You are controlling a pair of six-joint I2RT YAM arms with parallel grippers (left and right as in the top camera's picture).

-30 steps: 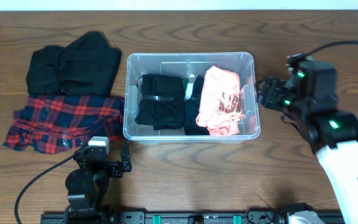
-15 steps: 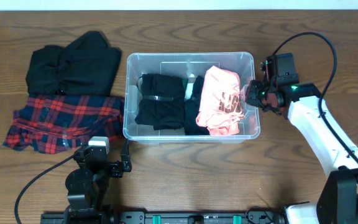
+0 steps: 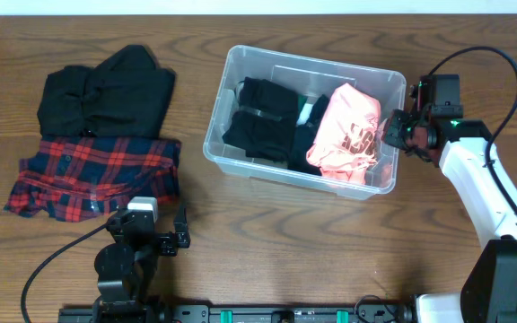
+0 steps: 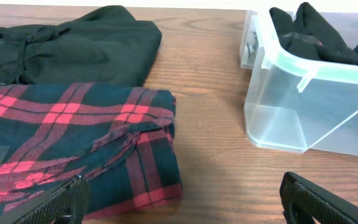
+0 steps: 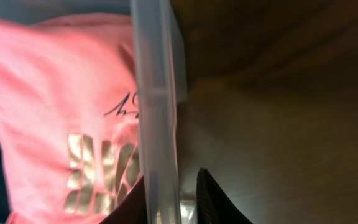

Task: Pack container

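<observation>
container (image 3: 218,126): clear glossy plastic | table (image 3: 330,251): grained wood | plaid shirt (image 3: 88,175): matt cloth

Bare desk (image 3: 267,242) strip between plaid shirt (image 3: 88,175) and container (image 3: 267,172): passable. Wide bare desk in front of container too. Container interior crowded: black clothes (image 3: 263,121) left, pink garment (image 3: 348,135) right, thin gap between. Right gripper (image 3: 391,130) clamped on right wall blocks that side. Black garment (image 3: 106,90) covers far-left desk.
</observation>
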